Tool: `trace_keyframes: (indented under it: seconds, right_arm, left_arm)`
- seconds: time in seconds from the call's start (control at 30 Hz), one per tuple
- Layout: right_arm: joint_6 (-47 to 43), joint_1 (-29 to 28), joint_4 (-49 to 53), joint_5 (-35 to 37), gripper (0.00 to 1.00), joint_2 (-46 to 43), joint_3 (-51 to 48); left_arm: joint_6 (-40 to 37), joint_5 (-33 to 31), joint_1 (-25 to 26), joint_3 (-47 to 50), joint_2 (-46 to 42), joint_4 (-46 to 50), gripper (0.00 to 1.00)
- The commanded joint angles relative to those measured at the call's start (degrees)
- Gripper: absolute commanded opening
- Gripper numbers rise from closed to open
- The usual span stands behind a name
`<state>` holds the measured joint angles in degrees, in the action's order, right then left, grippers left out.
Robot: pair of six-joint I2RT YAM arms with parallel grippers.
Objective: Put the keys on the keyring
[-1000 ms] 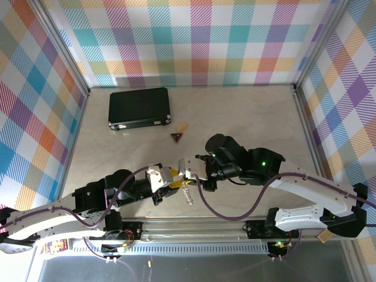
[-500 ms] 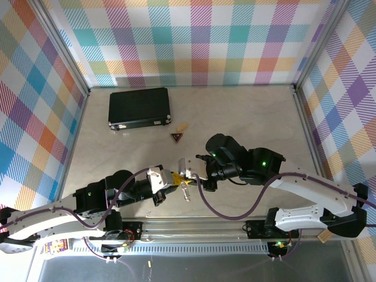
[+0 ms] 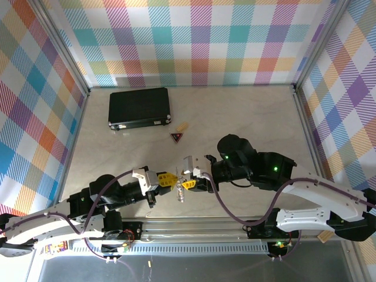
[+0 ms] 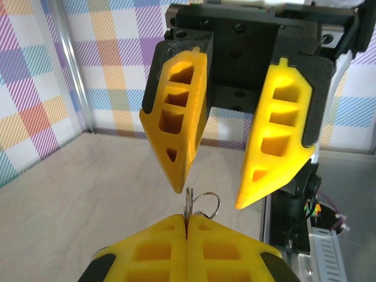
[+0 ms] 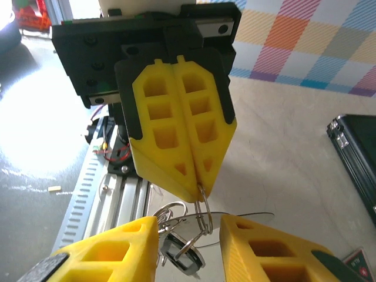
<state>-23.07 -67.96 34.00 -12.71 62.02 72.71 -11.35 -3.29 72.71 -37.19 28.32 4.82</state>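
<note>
My left gripper point(image 3: 166, 178) is shut on the thin metal keyring point(image 4: 189, 204), which sticks up edge-on from its closed fingertips. In the right wrist view the keyring point(image 5: 203, 202) hangs from those shut yellow fingers. A flat silver key point(image 5: 244, 218) and a small dark oval tag point(image 5: 183, 254) dangle below it. My right gripper point(image 3: 191, 183) faces the left one tip to tip. It is open, with its fingers point(image 5: 111, 252) on either side of the hanging bunch and not pressing it. From above, the bunch point(image 3: 181, 192) hangs between the two grippers over the table's front part.
A black case point(image 3: 138, 108) lies at the back left. A dark-red triangular trinket point(image 3: 177, 137) and a tan piece point(image 3: 183, 126) lie mid-table behind the grippers. The metal base rail point(image 3: 194, 226) runs just below the grippers. Plaid walls close three sides.
My left gripper has closed on the keyring. My right gripper has opened and let go of it, and its arm has risen a little.
</note>
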Motion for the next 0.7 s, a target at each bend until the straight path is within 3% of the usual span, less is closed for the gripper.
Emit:
trace_keyframes:
  seconds: [0.0,0.23,0.67]
  right_arm:
    - [2.5,-0.4,-3.9,-1.5,0.33,-0.9,-1.2]
    - [3.9,-0.4,-5.2,-1.3,0.33,-1.3,-1.3]
    - [3.2,-0.4,-3.3,-0.5,0.20,-0.1,-1.2]
  left_arm:
    - [0.9,3.1,0.0,0.7,-0.9,-4.8,0.00]
    - [1.4,5.3,0.1,1.7,-1.8,-7.2,0.00]
    - [1.7,3.8,0.0,2.9,-2.0,-9.5,0.00]
